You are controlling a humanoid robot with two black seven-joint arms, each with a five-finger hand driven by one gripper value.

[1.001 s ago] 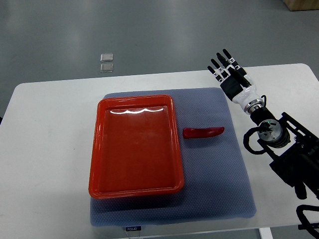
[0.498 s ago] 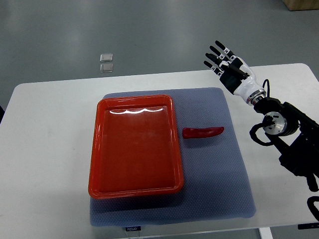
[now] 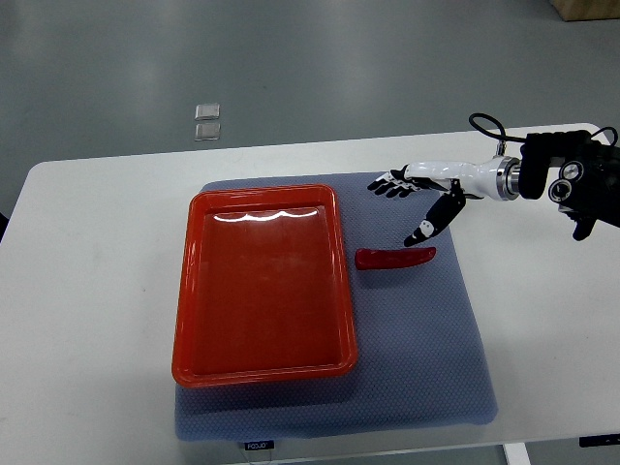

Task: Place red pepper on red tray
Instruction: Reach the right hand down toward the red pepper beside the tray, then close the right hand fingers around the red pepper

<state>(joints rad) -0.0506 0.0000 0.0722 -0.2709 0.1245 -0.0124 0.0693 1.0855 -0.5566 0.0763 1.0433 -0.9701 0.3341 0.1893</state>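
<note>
Bright even overhead light, soft faint shadows, white glare streaks along the red tray (image 3: 262,285) far edge, sharp focus, perhaps slight edge distortion

Under my hand I see a white table (image 3: 107,291) with a blue-grey mat (image 3: 426,358), beyond it a grey shiny floor (image 3: 320,68) with two small clear squares (image 3: 207,121) and a brown box corner (image 3: 586,10).

Single steep overhead view, robot-side
</note>
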